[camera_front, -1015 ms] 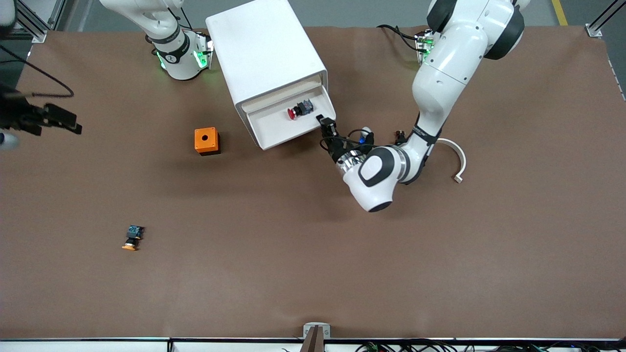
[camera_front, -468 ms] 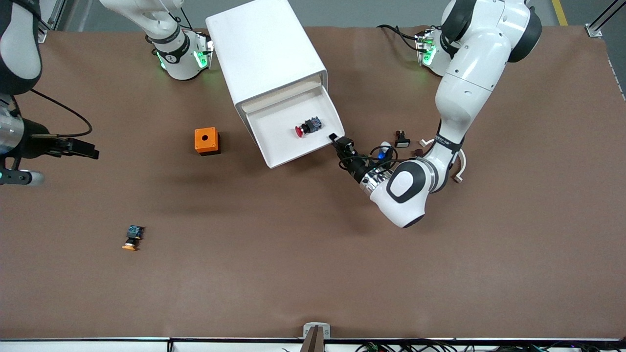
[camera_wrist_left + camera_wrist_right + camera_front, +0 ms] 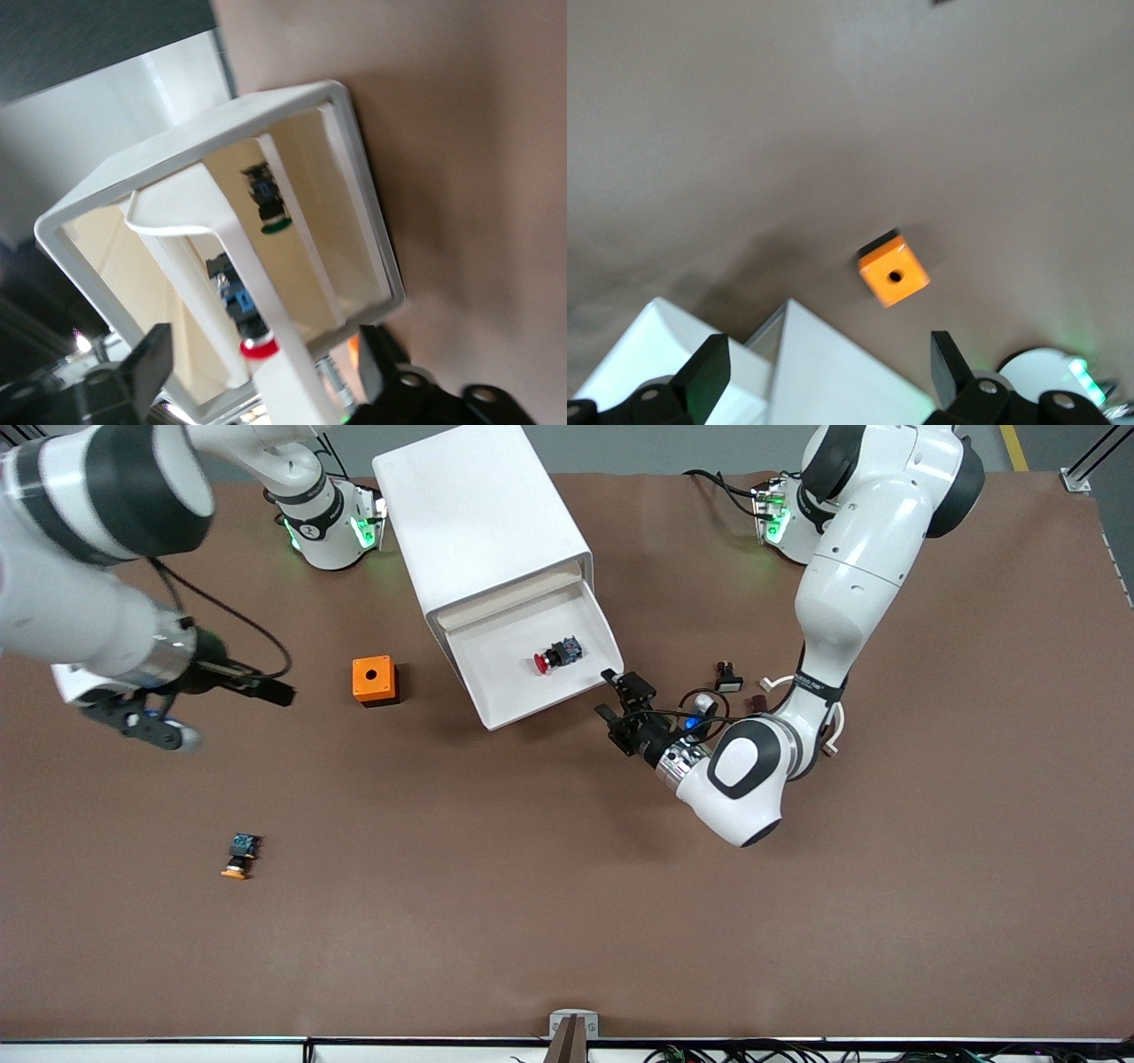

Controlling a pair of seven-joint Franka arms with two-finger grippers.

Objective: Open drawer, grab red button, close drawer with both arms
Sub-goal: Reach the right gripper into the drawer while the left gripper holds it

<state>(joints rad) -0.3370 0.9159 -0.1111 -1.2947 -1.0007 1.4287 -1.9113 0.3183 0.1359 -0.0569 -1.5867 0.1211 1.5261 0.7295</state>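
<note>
The drawer [image 3: 501,710], uppermost in the white cabinet [image 3: 478,522], stands pulled out. The red-capped button [image 3: 553,656] lies on its side in it, near the middle. My left gripper [image 3: 622,701] is open and empty, just off the drawer front's corner toward the left arm's end, clear of it. In the left wrist view the open left gripper [image 3: 266,372] faces the drawer and the button's red cap [image 3: 259,346]. My right gripper [image 3: 268,689] is open and empty over the table beside the orange box [image 3: 373,680]. It also shows open in the right wrist view [image 3: 828,372].
An orange-capped button [image 3: 237,856] lies nearer the front camera toward the right arm's end. Small dark parts [image 3: 728,678] and a white curved piece [image 3: 834,724] lie by the left arm's wrist. The orange box also shows in the right wrist view [image 3: 894,276].
The drawer came farther out, then the left gripper opened and let go of its front. The right arm swung in from the table's edge toward the orange box.
</note>
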